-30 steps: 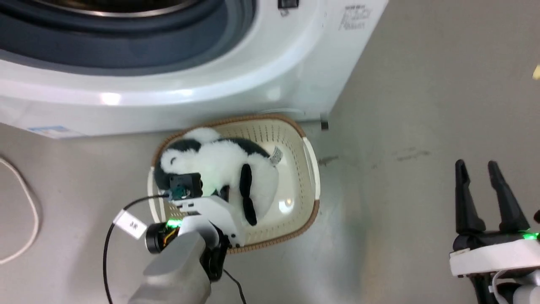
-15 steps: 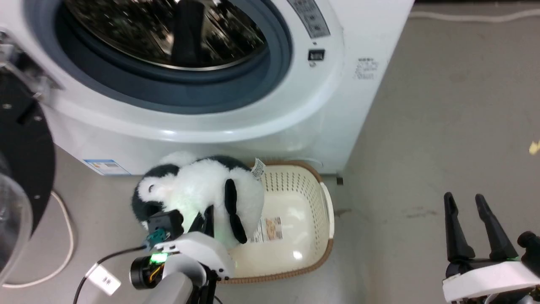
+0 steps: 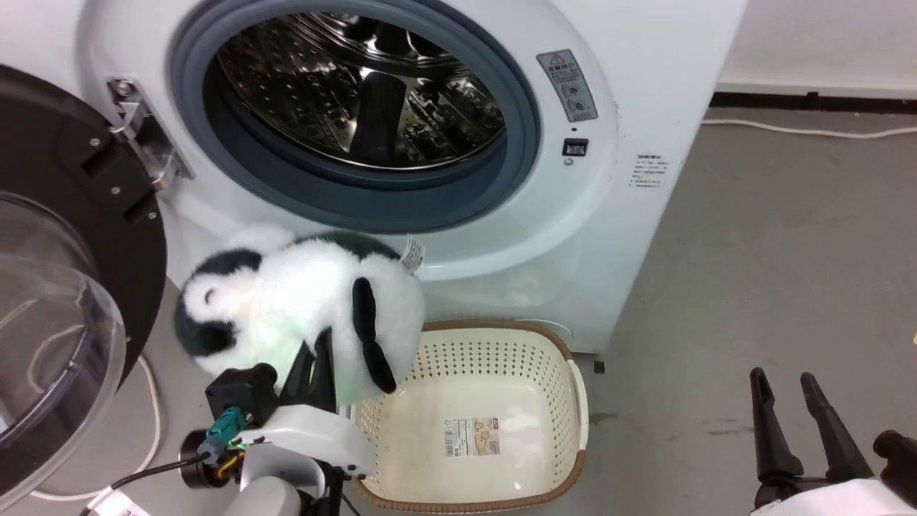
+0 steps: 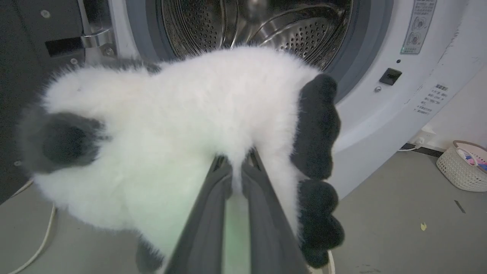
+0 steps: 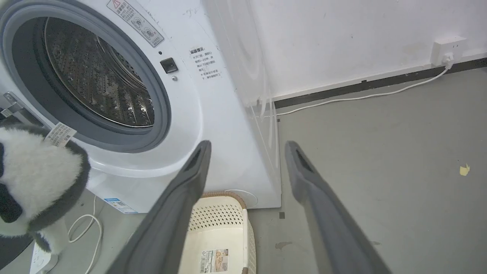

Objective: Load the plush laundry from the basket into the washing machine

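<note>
Holding the panda toy (image 3: 286, 308) in my left claw (image 3: 315, 358), I see both fingers (image 4: 213, 213) pinched tight into its white fur. The toy sits at the claw's tips, up out of the basket (image 3: 577, 401), which lies just right of the claw. Past the tips stands the washing machine (image 3: 645, 72), door (image 3: 64, 158) open. My right claw (image 3: 781, 380) is wide open, holding nothing.

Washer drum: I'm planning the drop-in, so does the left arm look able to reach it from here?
Probably yes. The door is swung wide to the side, the drum looks empty, and the left gripper, shut on the panda toy, holds it just below the opening with nothing between.
</note>
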